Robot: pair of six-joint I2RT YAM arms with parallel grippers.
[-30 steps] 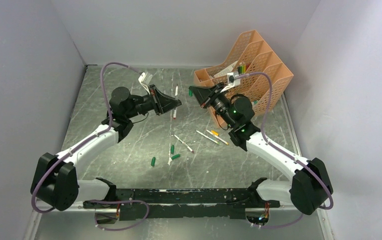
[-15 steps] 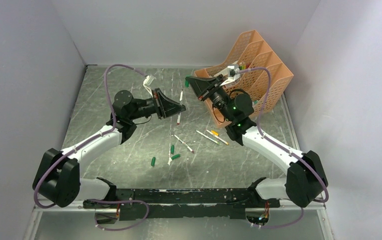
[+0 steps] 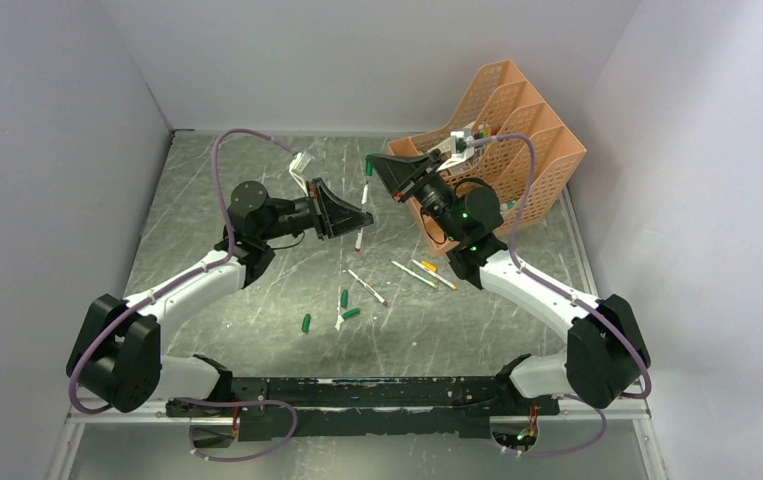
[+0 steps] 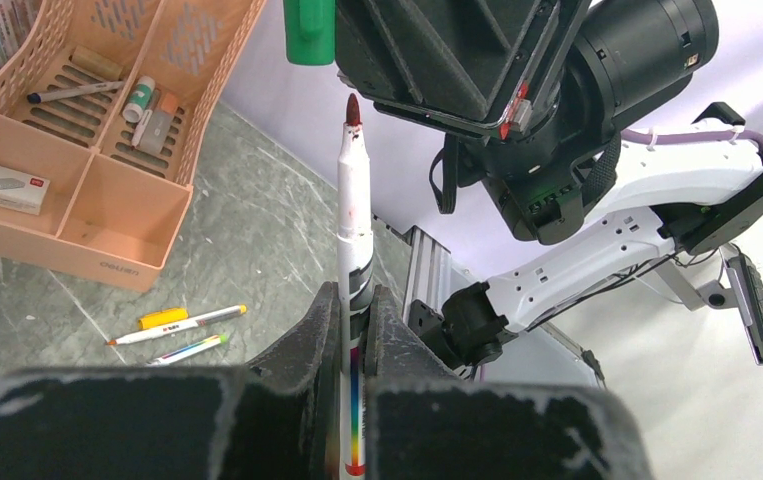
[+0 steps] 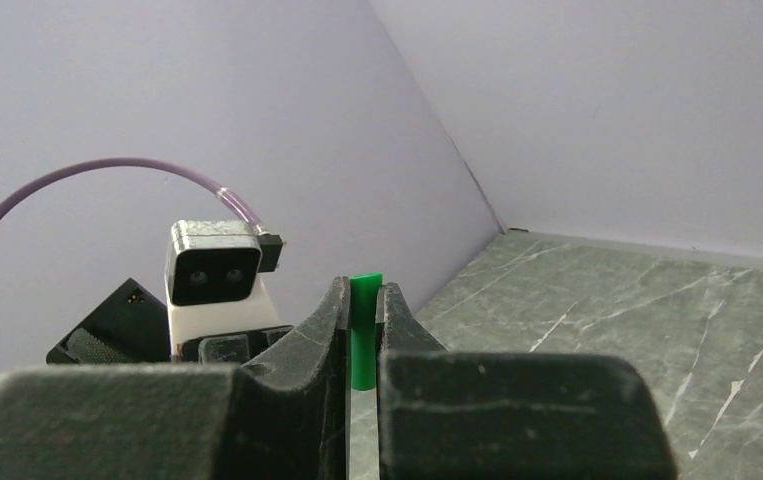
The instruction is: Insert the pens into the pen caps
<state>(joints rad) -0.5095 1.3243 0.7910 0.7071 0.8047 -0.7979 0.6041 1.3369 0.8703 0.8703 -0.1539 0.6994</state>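
While the two arms meet in the air above the back middle of the table, the left claw (image 3: 365, 216) is clenched on a thin white marker pen with a dark red tip (image 4: 353, 200). The pen points up toward a small dark green cylindrical plastic cap (image 5: 364, 335), which the right claw (image 3: 375, 165) pinches between its black fingers. Tip and cap are near each other but apart, the cap sitting a little to one side of the tip in the left wrist view.

Pale lilac walls (image 3: 57, 150) close the space on the left, back and right. A peach slotted plastic desk organiser (image 3: 547, 150) fills the back right corner, just behind the right wrist. Open grey-green marbled tabletop (image 3: 257, 330) lies to the left and toward the front. Three more loose white pens (image 3: 367, 287) and three loose green caps (image 3: 306, 323) lie near the centre, well below the claws.

A flat white box (image 4: 2, 185) in the organiser carries print too small to read. The held pen's smooth barrel shows a dark band and a rainbow stripe low down.
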